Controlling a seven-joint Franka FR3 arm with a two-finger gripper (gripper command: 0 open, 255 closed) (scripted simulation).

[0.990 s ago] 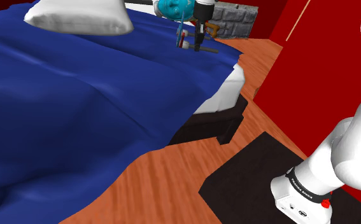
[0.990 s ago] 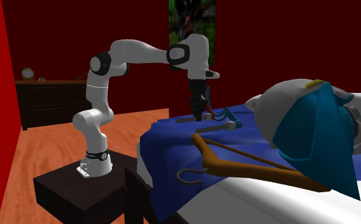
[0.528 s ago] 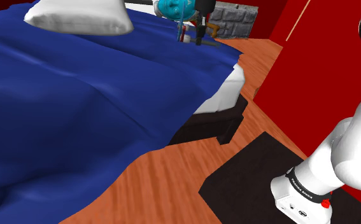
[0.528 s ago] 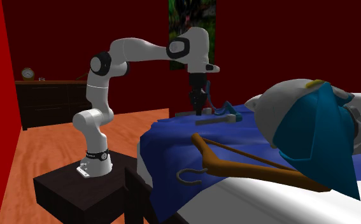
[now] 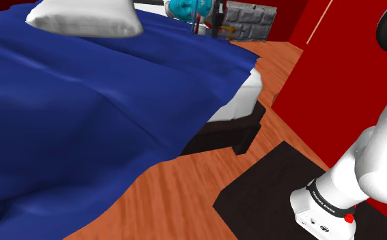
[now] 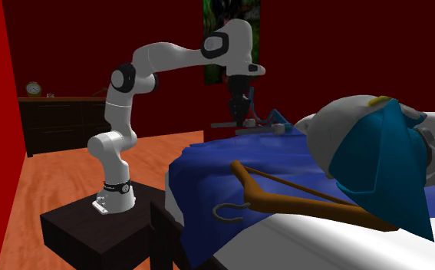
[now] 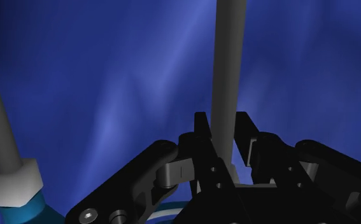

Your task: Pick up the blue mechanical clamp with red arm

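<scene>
The clamp (image 6: 257, 127) hangs level in the air above the blue bed cover (image 6: 231, 157), with long grey bars, a blue curved part and a white collar. My gripper (image 6: 240, 116) is shut on one grey bar from above. In the wrist view the black fingers (image 7: 202, 137) clasp that grey bar (image 7: 227, 76), and a second bar with a white and blue collar (image 7: 13, 184) runs alongside. In the shoulder view the gripper (image 5: 216, 17) holds the clamp (image 5: 200, 19), whose red part shows, at the far end of the bed.
A white pillow (image 5: 86, 17) lies on the blue cover (image 5: 82, 102). A wooden hanger (image 6: 285, 192) and a white and teal object (image 6: 377, 165) rest at the bed's near end in the second exterior view. A red wall (image 5: 335, 68) flanks the dark stand (image 6: 93, 226).
The gripper has risen with the clamp in its grasp, lifting it from just above the bed cover to well over it.
</scene>
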